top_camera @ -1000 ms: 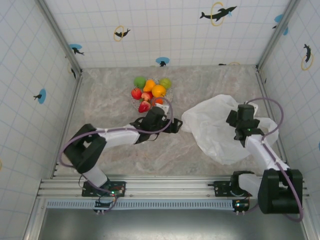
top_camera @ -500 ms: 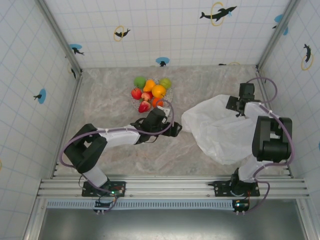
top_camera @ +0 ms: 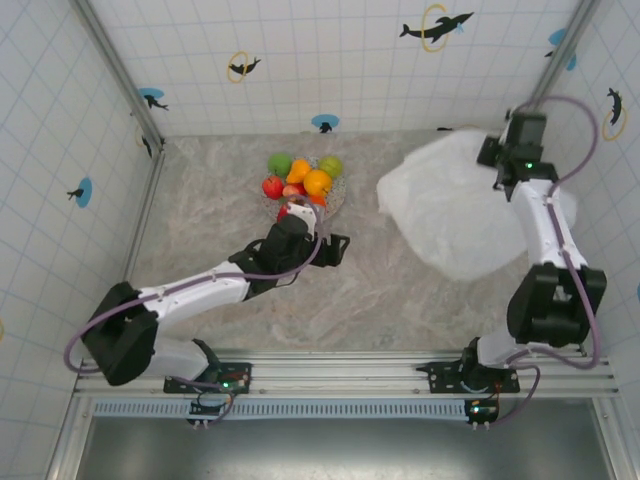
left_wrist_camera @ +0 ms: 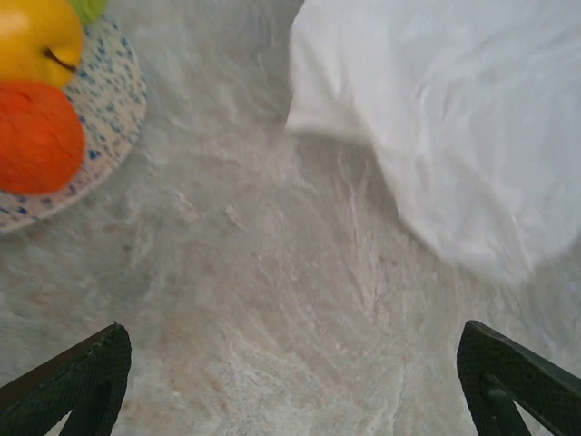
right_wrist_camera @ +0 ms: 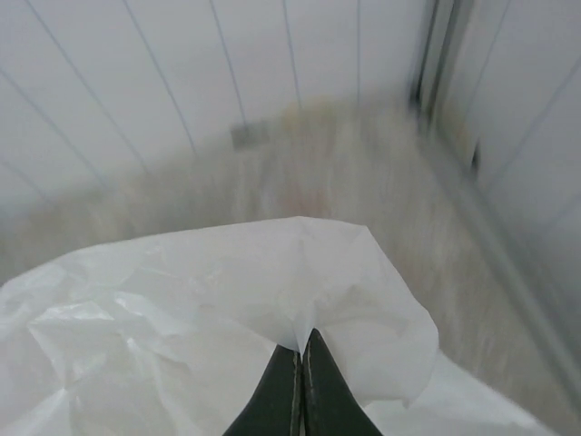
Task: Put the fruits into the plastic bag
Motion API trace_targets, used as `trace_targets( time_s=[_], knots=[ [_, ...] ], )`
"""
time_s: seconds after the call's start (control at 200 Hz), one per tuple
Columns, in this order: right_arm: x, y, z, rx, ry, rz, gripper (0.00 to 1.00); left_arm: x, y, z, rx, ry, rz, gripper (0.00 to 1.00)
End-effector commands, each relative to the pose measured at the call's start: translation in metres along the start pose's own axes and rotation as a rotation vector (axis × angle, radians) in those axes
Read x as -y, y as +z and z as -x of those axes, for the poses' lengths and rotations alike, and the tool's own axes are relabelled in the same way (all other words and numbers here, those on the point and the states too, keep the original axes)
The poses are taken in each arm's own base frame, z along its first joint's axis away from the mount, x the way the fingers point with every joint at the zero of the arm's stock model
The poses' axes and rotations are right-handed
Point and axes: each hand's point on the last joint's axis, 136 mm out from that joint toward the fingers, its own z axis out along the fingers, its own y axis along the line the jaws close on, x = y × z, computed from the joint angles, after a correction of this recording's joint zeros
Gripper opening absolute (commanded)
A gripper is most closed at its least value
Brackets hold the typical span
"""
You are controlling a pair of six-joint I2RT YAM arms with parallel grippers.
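Note:
The fruits lie heaped on a speckled plate at the table's far middle: green, orange, yellow and red ones. In the left wrist view an orange fruit and a yellow one sit on the plate at the upper left. My left gripper hovers just near and right of the plate, open, with bare table between its fingers. The white plastic bag lies at the far right. My right gripper is shut on a raised fold of the bag.
The tiled back wall and right wall stand close to my right gripper, which is near the far right corner post. Bare marble table stretches between plate, bag and the near rail.
My right gripper closed on the bag's edge and pulled it up toward the far right corner; the bag shifted with it. My left arm stretched out, its gripper nearer the plate.

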Motion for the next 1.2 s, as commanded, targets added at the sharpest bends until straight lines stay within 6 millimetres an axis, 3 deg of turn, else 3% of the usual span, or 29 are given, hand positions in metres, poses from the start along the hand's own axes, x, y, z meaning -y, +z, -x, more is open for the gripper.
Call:
trace_targets(
  time_s=[0.0,0.09,0.17,0.245,0.375,0.455,0.555,0.636,0.701,0.741,0.836,0.916,1.001,1.081,1.196],
  knots=[
    [-0.025,-0.084,0.089,0.275,-0.079,-0.043,0.0,-0.014,-0.016,0.014,0.079,0.017,0.085,0.95],
    [-0.062,-0.129,0.095,0.374,-0.222,-0.119,0.0,-0.02,-0.03,0.025,0.137,0.03,0.126,0.96],
    [-0.082,-0.151,0.065,0.402,-0.296,-0.167,0.0,-0.029,-0.04,0.031,0.18,0.041,0.171,0.97],
    [-0.088,-0.157,0.014,0.389,-0.31,-0.165,0.0,-0.038,-0.047,0.03,0.194,0.045,0.212,0.98],
    [-0.108,-0.142,-0.107,0.27,-0.263,-0.002,0.0,-0.052,-0.058,0.024,0.194,0.05,0.277,0.98],
    [-0.124,-0.135,-0.171,0.158,-0.199,0.107,0.02,-0.06,-0.063,0.02,0.192,0.052,0.311,0.98],
    [-0.162,-0.135,-0.235,0.018,-0.148,0.272,0.18,-0.067,-0.071,0.017,0.202,0.046,0.335,0.98],
    [-0.199,-0.143,-0.267,-0.087,-0.15,0.418,0.32,-0.07,-0.074,0.013,0.203,0.031,0.337,0.98],
    [-0.221,-0.15,-0.274,-0.139,-0.2,0.476,0.47,-0.07,-0.074,0.008,0.189,0.016,0.327,0.98],
    [-0.23,-0.156,-0.268,-0.149,-0.244,0.496,0.62,-0.069,-0.073,0.003,0.177,0.004,0.317,0.98],
    [-0.234,-0.165,-0.24,-0.099,-0.324,0.486,0.76,-0.061,-0.068,-0.007,0.152,-0.036,0.245,0.97],
    [-0.22,-0.165,-0.216,-0.026,-0.384,0.439,0.83,-0.048,-0.06,-0.017,0.13,-0.088,0.152,0.96],
    [-0.189,-0.149,-0.189,-0.012,-0.343,0.368,0.86,-0.03,-0.049,-0.028,0.106,-0.108,0.077,0.96],
    [-0.172,-0.137,-0.174,-0.047,-0.254,0.422,0.88,-0.006,-0.036,-0.038,0.068,-0.066,0.049,0.96],
    [-0.165,-0.13,-0.159,-0.059,-0.199,0.539,0.92,0.027,-0.022,-0.049,0.053,0.025,0.058,0.97]
  ],
)
